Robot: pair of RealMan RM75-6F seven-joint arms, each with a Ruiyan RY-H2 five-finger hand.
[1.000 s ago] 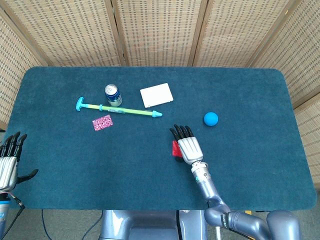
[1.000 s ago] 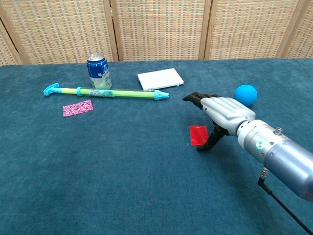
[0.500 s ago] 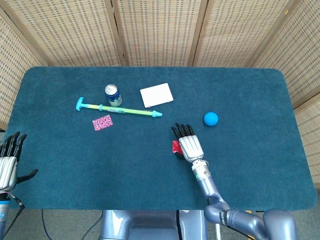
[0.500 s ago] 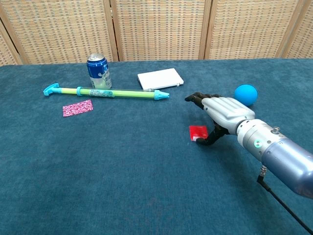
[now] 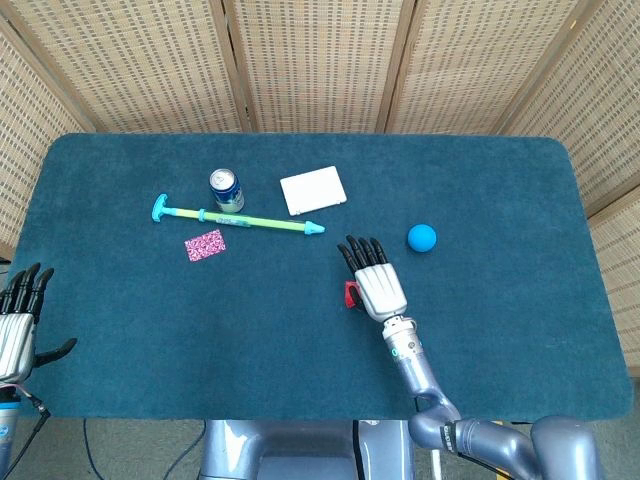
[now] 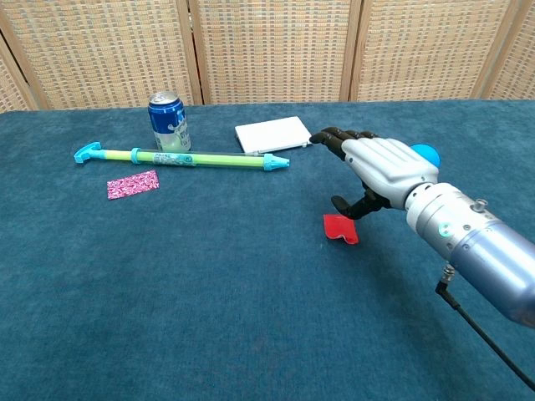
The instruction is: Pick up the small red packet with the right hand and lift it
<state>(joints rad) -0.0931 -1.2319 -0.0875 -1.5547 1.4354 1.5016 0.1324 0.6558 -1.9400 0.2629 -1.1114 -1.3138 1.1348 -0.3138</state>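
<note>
From the head view the desk [image 5: 120, 330] carries one of each: a can [image 5: 226, 189], a long green-and-blue stick [image 5: 238, 218], a pink speckled packet [image 5: 205, 244], a white box [image 5: 313, 190], a blue ball [image 5: 421, 237] and the small red packet [image 5: 350, 294]. The red packet lies left of the ball, and only a red sliver shows beside the right hand [image 5: 372, 283], which covers the rest. That hand's fingers point away, spread flat; whether its thumb touches the packet I cannot tell here. The left hand [image 5: 18, 320] sits far left of the ball at the desk edge, partly cut off, fingers apart and holding nothing

From the chest view the same six things appear once each, though the ball [image 6: 426, 153] is mostly hidden behind the right hand [image 6: 372, 171]. The red packet [image 6: 341, 228] lies on the desk [image 6: 167, 292] left of and nearer than the ball, curled and crumpled, one edge raised. The dark thumb hangs just above it; contact is hard to judge
</note>
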